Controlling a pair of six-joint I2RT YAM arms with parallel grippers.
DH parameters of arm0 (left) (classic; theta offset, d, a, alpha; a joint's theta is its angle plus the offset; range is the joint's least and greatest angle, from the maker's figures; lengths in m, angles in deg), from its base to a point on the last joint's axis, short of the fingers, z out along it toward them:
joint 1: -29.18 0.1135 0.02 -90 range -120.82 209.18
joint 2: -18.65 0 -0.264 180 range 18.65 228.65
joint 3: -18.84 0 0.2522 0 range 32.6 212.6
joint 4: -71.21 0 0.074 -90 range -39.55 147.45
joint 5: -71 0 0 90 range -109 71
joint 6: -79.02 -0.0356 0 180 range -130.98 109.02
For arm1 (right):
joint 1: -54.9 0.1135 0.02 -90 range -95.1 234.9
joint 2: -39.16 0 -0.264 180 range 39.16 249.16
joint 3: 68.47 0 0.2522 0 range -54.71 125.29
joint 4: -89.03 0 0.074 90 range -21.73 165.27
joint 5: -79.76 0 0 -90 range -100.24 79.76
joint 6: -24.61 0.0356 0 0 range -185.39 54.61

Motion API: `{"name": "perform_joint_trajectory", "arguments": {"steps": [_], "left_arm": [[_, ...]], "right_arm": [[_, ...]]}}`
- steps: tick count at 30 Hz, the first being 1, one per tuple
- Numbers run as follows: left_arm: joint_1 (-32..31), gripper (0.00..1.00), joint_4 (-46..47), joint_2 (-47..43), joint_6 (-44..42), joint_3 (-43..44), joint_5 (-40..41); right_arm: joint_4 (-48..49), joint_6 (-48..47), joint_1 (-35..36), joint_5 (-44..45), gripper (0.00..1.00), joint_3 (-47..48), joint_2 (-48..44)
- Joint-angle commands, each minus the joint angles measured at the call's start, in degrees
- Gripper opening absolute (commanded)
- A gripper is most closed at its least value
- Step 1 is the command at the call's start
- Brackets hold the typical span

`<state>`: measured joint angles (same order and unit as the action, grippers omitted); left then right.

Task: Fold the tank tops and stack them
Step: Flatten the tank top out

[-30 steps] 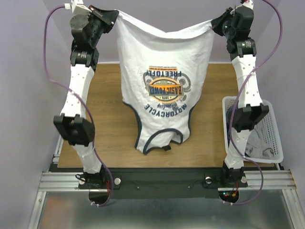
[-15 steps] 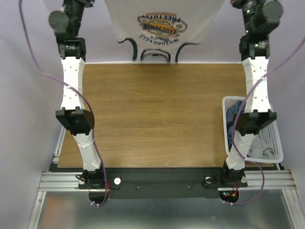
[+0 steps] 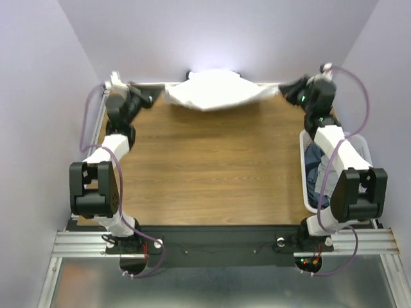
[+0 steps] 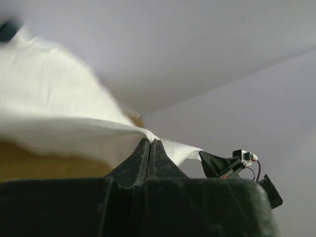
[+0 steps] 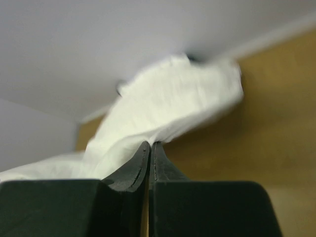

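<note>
The white tank top (image 3: 215,90) hangs stretched along the far edge of the table (image 3: 212,167), one corner pinched in the closed left gripper (image 3: 157,95) and the other in the closed right gripper (image 3: 282,92). It is bunched and overexposed from above and blurred in both wrist views, so its front cannot be made out. At right, the basket (image 3: 303,144) is partly hidden behind the right arm, and the dark blue cloth (image 3: 313,163) inside it shows to the left of the arm.
</note>
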<state>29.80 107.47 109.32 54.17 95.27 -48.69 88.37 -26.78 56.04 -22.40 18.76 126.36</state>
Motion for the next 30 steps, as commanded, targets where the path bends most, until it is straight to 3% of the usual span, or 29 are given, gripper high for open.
{"name": "perform_joint_trajectory", "arguments": {"steps": [1,4,10,19,30], "left_arm": [[-0.4,0.0,-3.3,-11.0,-1.8,-20.9,-0.5],[-0.4,0.0,-14.5,-17.0,-8.2,-28.9,1.2],[-3.5,0.0,-34.4,-23.3,-15.0,-32.8,6.0],[-4.9,0.0,-49.9,-29.7,-15.8,-37.4,14.2],[-4.8,0.0,-66.9,-39.4,-18.6,-32.9,24.3]], "right_arm": [[-0.7,3.1,-0.3,-5.3,0.0,-16.7,-9.2],[-5.1,2.1,-0.4,-5.5,0.0,-31.1,-14.4],[-16.2,0.2,-0.4,-4.5,0.0,-40.2,-23.0],[-31.1,-1.6,-0.3,0.4,0.0,-42.2,-28.2],[-45.3,-2.9,-0.3,6.3,0.01,-35.2,-30.9]]}}
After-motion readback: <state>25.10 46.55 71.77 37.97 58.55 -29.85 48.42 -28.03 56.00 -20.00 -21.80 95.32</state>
